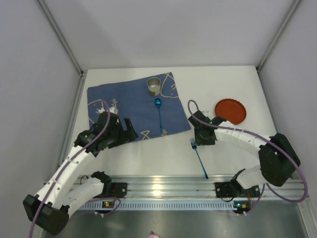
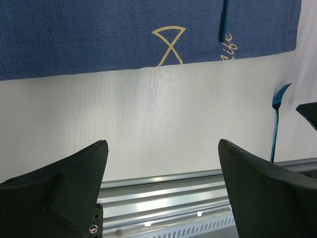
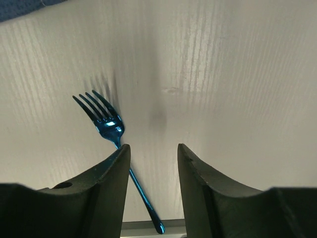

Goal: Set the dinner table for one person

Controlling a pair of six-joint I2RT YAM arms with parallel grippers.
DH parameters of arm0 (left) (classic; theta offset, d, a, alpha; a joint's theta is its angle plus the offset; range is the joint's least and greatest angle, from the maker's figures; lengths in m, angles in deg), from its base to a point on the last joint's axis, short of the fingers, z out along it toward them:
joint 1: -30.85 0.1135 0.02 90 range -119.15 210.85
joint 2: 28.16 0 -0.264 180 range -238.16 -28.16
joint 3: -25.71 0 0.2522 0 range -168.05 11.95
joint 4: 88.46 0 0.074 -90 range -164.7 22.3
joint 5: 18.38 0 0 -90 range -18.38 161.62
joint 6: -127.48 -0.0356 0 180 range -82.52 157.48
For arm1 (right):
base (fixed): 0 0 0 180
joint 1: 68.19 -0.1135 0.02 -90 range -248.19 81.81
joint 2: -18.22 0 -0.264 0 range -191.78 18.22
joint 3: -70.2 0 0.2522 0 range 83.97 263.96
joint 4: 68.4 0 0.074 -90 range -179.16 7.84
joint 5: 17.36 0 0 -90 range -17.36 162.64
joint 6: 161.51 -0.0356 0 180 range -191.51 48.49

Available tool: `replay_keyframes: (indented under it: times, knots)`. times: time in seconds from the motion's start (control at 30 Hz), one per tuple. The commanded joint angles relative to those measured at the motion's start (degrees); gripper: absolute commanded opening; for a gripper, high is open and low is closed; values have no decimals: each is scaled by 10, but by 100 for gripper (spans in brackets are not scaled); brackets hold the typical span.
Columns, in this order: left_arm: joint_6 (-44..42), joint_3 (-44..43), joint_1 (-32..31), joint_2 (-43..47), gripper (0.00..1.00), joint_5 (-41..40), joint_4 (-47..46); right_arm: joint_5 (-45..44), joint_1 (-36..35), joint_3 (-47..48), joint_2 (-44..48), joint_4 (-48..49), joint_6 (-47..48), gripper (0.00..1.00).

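Observation:
The white dinner table (image 1: 148,153) carries a dark blue fish-print cloth (image 1: 124,104) at the back left. A metal cup (image 1: 154,85) and a blue spoon (image 1: 159,116) lie on the cloth. A blue fork (image 1: 199,157) lies on the bare table near the front, tines away from the rail. A red plate (image 1: 230,111) sits at the right. My left gripper (image 1: 130,131) is open and empty above the cloth's front edge. My right gripper (image 1: 205,141) is partly open and empty, just right of the fork's tines (image 3: 106,124), not touching it.
A metal rail (image 1: 163,186) runs along the table's near edge, also in the left wrist view (image 2: 163,183). Grey walls enclose the table on the left, back and right. The cloth's front edge (image 2: 99,34) and the spoon handle (image 2: 223,20) show in the left wrist view.

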Motion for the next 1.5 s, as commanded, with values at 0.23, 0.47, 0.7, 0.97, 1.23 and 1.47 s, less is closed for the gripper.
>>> replay_keyframes:
  times: [0.23,0.47,0.7,0.97,1.23,1.47]
  knots:
    - [64,-1,-78,-11,98,-82,17,40,-6,-20,7,45,-9,43]
    - [59,-9,-81,-32,98,-84,15,54,-27,-46,20,60,-37,42]
    - [56,-13,-84,-43,98,-92,12,58,-45,-52,5,74,-47,40]
    - [48,-10,-84,-47,98,-91,12,41,-56,-54,-51,94,-52,30]
    - [38,0,-85,-68,98,-83,5,40,-59,-54,-82,110,-46,0]
    - [10,-27,-109,-127,98,-51,-69,38,-58,67,-42,26,-31,0]
